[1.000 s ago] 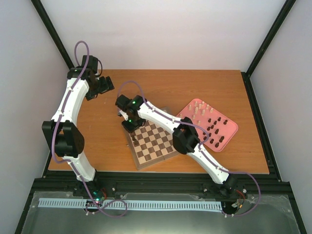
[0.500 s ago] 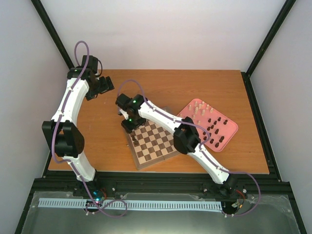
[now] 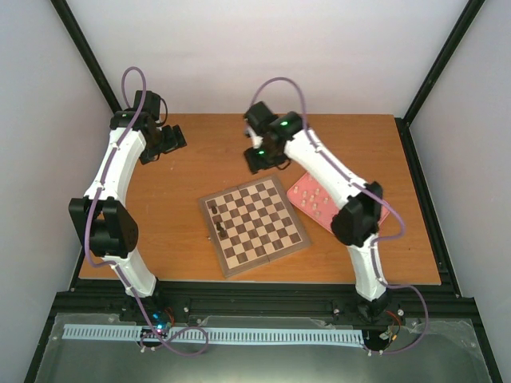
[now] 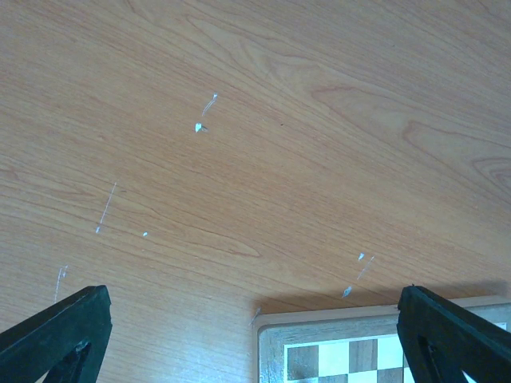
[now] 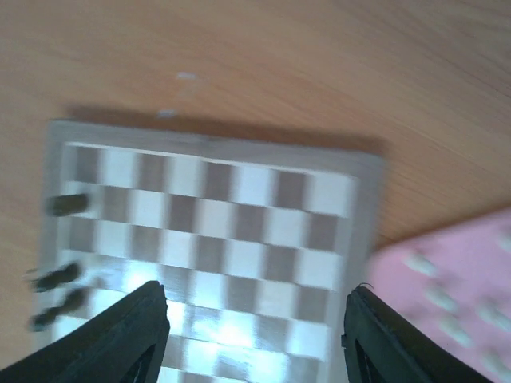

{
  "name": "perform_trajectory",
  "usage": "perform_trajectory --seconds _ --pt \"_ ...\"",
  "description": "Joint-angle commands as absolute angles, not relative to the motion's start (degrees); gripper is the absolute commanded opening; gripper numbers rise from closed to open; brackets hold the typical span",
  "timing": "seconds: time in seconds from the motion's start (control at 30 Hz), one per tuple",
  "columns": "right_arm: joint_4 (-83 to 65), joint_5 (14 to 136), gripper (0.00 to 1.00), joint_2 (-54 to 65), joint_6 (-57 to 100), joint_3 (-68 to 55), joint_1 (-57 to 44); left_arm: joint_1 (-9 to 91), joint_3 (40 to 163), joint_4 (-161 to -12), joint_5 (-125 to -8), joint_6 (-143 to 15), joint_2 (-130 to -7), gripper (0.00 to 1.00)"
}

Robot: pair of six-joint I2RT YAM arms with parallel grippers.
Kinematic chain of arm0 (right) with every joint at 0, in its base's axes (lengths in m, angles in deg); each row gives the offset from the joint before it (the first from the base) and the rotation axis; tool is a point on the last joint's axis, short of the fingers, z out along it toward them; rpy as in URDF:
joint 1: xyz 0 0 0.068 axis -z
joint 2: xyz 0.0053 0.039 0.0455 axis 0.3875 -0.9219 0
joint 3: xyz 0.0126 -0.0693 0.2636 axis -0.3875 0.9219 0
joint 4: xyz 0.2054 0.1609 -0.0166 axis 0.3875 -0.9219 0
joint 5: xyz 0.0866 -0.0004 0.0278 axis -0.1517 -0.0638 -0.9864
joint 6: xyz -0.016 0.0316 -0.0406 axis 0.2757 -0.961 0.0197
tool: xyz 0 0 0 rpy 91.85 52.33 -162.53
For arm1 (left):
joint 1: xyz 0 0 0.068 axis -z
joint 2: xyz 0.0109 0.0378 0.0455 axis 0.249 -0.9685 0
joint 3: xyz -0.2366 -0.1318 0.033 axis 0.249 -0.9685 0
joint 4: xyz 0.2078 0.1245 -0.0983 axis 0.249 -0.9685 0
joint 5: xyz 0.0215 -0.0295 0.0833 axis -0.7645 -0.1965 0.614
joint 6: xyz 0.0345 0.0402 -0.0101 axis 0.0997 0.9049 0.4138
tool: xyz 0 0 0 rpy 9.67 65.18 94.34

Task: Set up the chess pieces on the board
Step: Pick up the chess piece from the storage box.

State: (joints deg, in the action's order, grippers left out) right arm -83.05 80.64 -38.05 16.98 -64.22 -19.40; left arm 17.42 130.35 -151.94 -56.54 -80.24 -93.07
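Over on the left, the left gripper [image 3: 169, 142] is hanging wide open and empty above the table [image 3: 184, 183]; on the board [image 3: 263, 231], three dark chess pieces [image 3: 219, 225] are standing along its left edge; the right gripper [image 3: 257, 158], which was down among them a second ago, is swinging off beyond the far edge, jaws spread and empty; so another piece is placed, and it is probably heading for the pink tray [image 3: 297, 185], where more are waiting.

Right hand [image 5: 255, 294]: board [image 5: 215, 199] lies open ahead; dark pieces [image 5: 54, 279] stand to its left, pink tray [image 5: 455, 287] to its right.
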Motion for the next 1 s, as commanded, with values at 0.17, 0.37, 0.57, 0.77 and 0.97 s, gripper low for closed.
perform_trajectory --seconds 0.17,0.37,0.57,0.77,0.97 --pt "-79.3 93.3 0.55 -16.0 6.1 -29.3 2.3 17.6 133.0 -153.2 -56.1 -79.4 -93.1 1.00" --pt "-76.1 93.6 0.54 -7.6 5.0 -14.8 16.8 17.7 132.2 -153.0 -56.5 -79.4 -93.6 1.00" --pt "-72.7 91.0 0.52 -8.8 5.3 -9.1 23.9 17.6 131.9 -152.9 -56.6 -79.5 -93.9 1.00" --pt "-69.8 91.0 0.51 -12.7 6.2 -8.6 27.4 17.7 131.7 -152.9 -56.0 -79.4 -93.9 1.00" --pt "-67.4 87.5 0.48 -18.2 8.3 -10.7 30.3 17.6 131.8 -153.1 -55.4 -79.3 -93.9 1.00"
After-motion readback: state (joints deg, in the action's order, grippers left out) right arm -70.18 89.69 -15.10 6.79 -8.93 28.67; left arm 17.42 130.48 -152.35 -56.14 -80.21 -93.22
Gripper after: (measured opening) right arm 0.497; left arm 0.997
